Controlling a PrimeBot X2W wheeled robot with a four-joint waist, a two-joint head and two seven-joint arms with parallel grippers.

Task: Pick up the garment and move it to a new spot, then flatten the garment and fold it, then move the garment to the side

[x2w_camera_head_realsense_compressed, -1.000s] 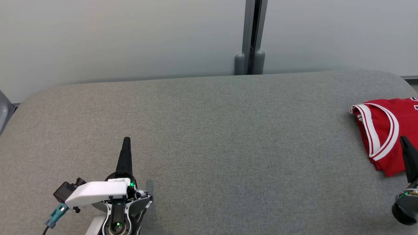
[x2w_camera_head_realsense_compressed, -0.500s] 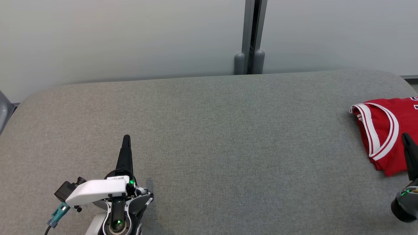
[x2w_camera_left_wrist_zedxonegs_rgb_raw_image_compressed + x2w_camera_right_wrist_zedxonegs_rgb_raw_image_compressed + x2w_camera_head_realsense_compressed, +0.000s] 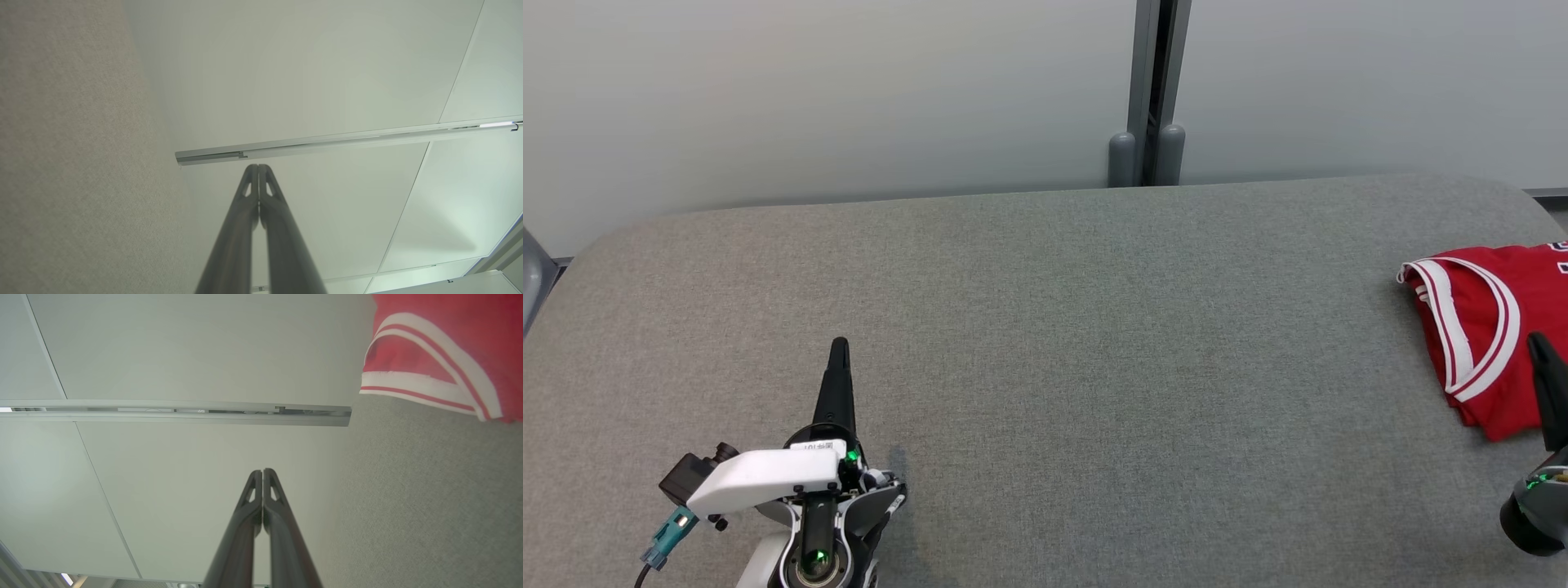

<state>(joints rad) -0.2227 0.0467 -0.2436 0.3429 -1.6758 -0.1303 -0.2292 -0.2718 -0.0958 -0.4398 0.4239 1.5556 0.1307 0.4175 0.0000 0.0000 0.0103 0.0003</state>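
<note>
Red with white trim, the garment (image 3: 1482, 327) lies folded at the far right of your grey padded table (image 3: 1094, 327). Your right gripper (image 3: 1538, 343) hovers near its front edge, fingers pressed together and empty. Your left gripper (image 3: 839, 347), likewise pinched closed on nothing, sits well apart at the lower left.

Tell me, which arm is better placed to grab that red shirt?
Right, probably. The right end effector, shut, sits beside the red garment; the left end effector, also shut, is far across the grey table.
</note>
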